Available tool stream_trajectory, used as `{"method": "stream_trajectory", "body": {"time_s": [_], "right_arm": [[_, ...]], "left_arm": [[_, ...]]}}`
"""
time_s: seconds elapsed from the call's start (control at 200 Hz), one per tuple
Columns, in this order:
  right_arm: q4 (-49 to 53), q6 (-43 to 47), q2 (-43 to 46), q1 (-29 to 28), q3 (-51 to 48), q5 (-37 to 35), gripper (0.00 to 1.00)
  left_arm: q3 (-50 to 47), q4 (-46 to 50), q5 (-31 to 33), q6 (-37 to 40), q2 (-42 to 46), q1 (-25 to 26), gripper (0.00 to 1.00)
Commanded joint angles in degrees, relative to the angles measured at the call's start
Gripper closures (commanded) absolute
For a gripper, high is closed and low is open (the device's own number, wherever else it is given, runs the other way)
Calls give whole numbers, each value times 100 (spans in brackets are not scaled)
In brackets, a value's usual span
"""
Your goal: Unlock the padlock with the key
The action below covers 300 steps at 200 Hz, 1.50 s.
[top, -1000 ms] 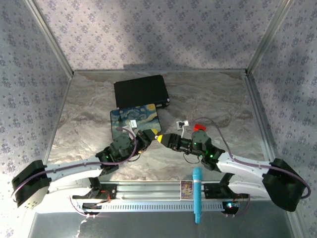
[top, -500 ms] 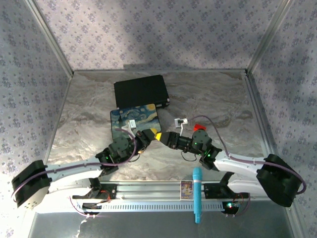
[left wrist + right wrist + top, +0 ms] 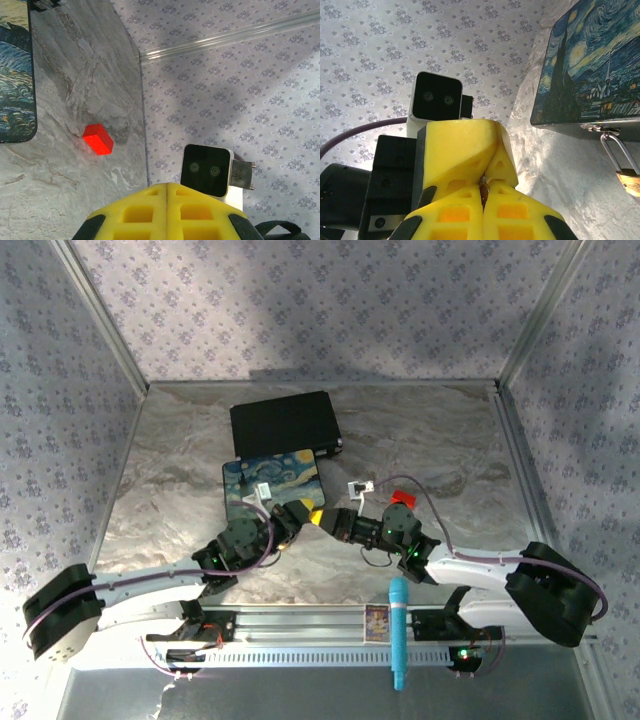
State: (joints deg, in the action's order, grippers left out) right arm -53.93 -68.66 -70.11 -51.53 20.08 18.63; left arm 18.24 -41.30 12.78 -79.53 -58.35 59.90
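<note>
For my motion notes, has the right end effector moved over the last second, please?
Yes: the right end effector crept left, away from the red block.

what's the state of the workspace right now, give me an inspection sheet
surface: grey marbled table
job's things: padlock hangs from painted box hasp; key likely the sliver at the fingertips, too small to be sure
clutter: black box, red block, teal toy microphone on front rail
grippers: left and right meet tip to tip, fingers shut on both
cables: purple cable along each arm
surroundings: patterned walls, metal corner posts
</note>
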Motion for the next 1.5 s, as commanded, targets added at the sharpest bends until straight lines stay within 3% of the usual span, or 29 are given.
{"method": "stream_trajectory", "body": {"time_s": [0.0, 0.1, 0.235, 0.38, 0.7, 0.75, 0.865, 0.96, 1.199, 1.304, 1.494], "right_arm": [[-166, 46, 45, -10, -40, -57, 100], [352, 56, 259, 195, -83, 81, 100], [642, -2, 309, 628, -143, 716, 100], [1299, 383, 375, 633, 227, 1447, 100], [1707, 419, 71, 514, 396, 1370, 100], [2152, 514, 45, 491, 453, 1178, 100], [3026, 894, 32, 366, 677, 732, 100], [3887, 1236, 17, 229, 958, 302, 100], [4348, 1505, -405, 101, 1190, 228, 100], [4188, 1495, -580, 16, 1178, 198, 100], [4148, 1520, -825, -90, 1248, 141, 100]], "left_arm": [[107, 312, -33, -45, 175, -17, 100], [168, 768, -78, -40, 249, -40, 100], [216, 1296, -269, -6, 360, -203, 82], [169, 1351, -545, 34, 417, -440, 72], [268, 1649, -694, 183, 384, -513, 67], [325, 2149, -512, 236, 519, -514, 63], [872, 4687, 261, 403, 866, -514, 52], [983, 5509, 506, 855, 996, -514, 42], [82, 5266, 529, 1266, 1561, -514, 19], [-436, 4617, 599, 1638, 1688, -585, 19], [-741, 3790, -326, 2581, 1612, -1116, 19]]}}
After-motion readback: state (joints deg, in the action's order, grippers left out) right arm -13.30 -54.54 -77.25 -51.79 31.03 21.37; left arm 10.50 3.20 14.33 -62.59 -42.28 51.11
